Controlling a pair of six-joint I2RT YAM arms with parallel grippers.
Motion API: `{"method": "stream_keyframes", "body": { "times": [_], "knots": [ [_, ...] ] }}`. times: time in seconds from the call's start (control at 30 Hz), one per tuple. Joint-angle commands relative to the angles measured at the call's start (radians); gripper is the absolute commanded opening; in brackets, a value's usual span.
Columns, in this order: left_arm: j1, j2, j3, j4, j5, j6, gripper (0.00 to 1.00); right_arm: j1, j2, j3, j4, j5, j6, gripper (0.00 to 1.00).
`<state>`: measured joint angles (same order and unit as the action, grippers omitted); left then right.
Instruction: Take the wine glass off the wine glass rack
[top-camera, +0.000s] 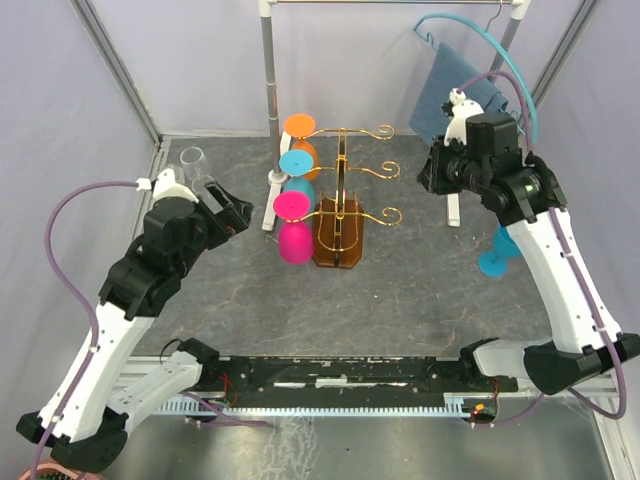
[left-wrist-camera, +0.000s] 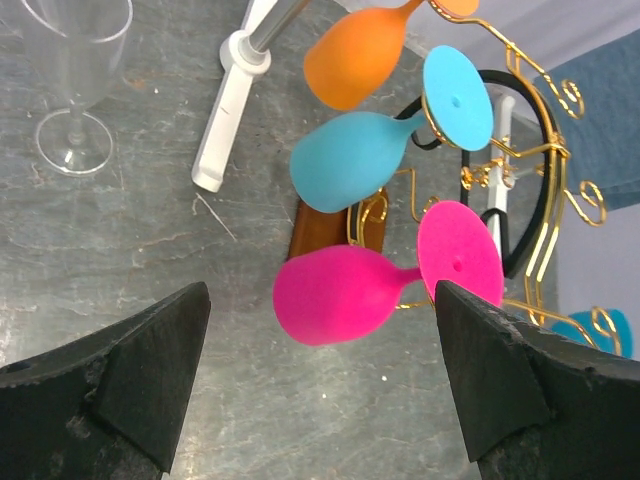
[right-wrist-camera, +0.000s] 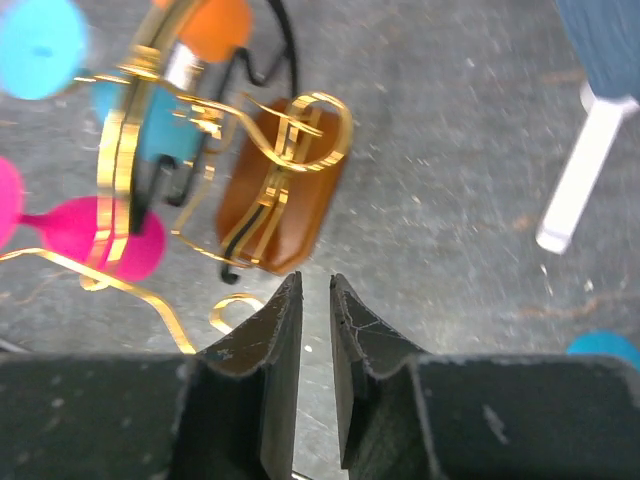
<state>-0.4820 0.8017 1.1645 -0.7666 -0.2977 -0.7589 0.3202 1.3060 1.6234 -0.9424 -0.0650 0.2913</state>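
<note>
Left pincer (left-wrist-camera: 320, 385) spread — right pincer (right-wrist-camera: 316, 340) nearly closed.

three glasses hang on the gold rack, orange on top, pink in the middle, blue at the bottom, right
Not quite. On the wine glass rack the orange glass is on top, but the blue glass hangs in the middle and the pink glass at the bottom, as the top external view shows.

thin gold wire rack (top-camera: 345, 170): shiny metal, glossy brown wooden oval base (right-wrist-camera: 277, 205) | pink (left-wrist-camera: 335, 293), blue (left-wrist-camera: 345, 163), orange (left-wrist-camera: 355, 62) hanging glasses: smooth matt, plastic-looking | clear stemmed glass (left-wrist-camera: 75, 75) near left edge: transparent, glossy | tabletop (top-camera: 420, 290): dark grey, mottled, stone-like, matt | blue cloth (top-camera: 455, 90), far right corner: soft fabric
</note>
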Motion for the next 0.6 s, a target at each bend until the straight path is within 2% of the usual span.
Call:
{"method": "stream_keyframes", "body": {
  "times": [0.0, 0.07, 0.2, 0.33, 0.57],
  "knots": [
    [-0.001, 0.070, 0.058, 0.087, -0.027, 0.088, 0.99, 0.071, -0.010, 0.136, -0.053, -0.038, 0.002, 0.24],
    [-0.001, 0.105, 0.063, 0.118, 0.002, 0.091, 1.00, 0.092, -0.023, 0.154, -0.028, -0.073, 0.018, 0.24],
    [0.000, 0.154, 0.048, 0.203, 0.098, 0.084, 0.91, 0.110, -0.022, 0.173, 0.011, -0.184, 0.048, 0.23],
    [-0.001, 0.191, 0.046, 0.258, 0.181, 0.062, 0.79, 0.118, -0.029, 0.165, 0.012, -0.175, 0.042, 0.23],
    [-0.001, 0.214, 0.020, 0.299, 0.255, 0.001, 0.73, 0.118, -0.073, 0.128, 0.060, -0.156, 0.042, 0.24]
  ]
}}
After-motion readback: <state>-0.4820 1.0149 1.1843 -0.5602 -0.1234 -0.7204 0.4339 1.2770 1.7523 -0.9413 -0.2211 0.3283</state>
